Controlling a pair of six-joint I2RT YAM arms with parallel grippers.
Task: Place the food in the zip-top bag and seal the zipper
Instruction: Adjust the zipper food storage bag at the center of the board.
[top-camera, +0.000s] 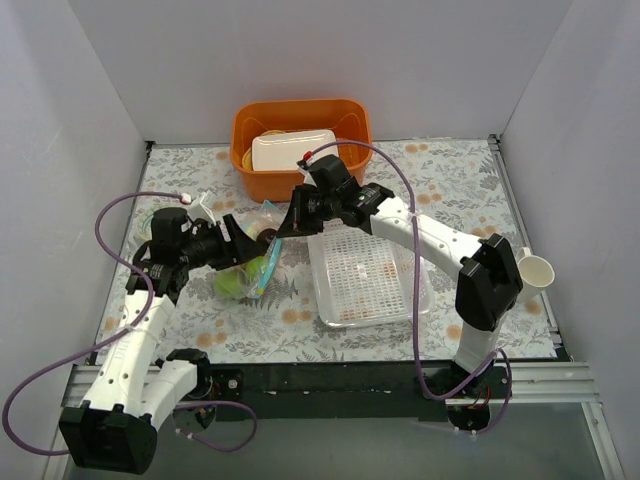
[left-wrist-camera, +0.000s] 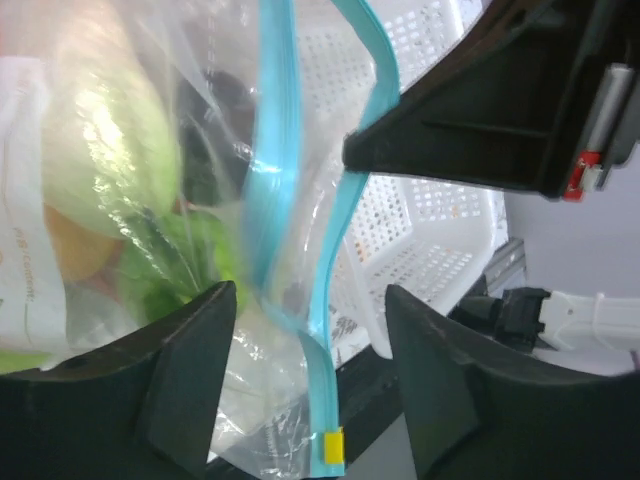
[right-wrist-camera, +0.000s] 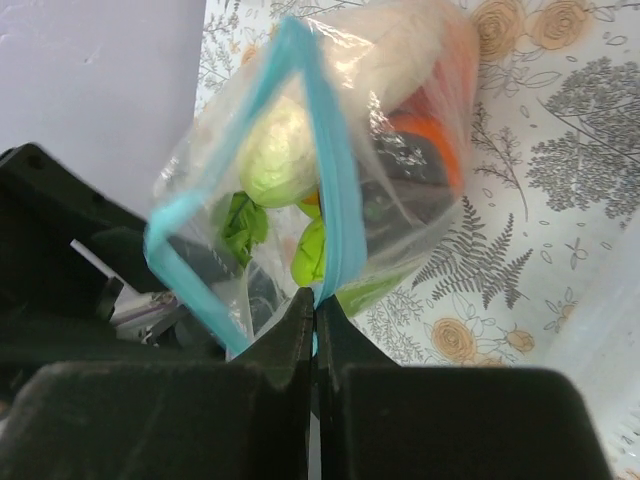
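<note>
Right wrist view recorded the right gripper (right-wrist-camera: 315, 322) pinching the zipper (right-wrist-camera: 335, 200), mouth gaping. Left gripper (left-wrist-camera: 305, 295) jaws stood spread astride the strip, gripping nothing. Zip-top bag (top-camera: 250, 268) with the food (right-wrist-camera: 275, 160) hung toward the left edge of the table (top-camera: 450, 170). Risk: one pinch slipping would spill produce.
</note>
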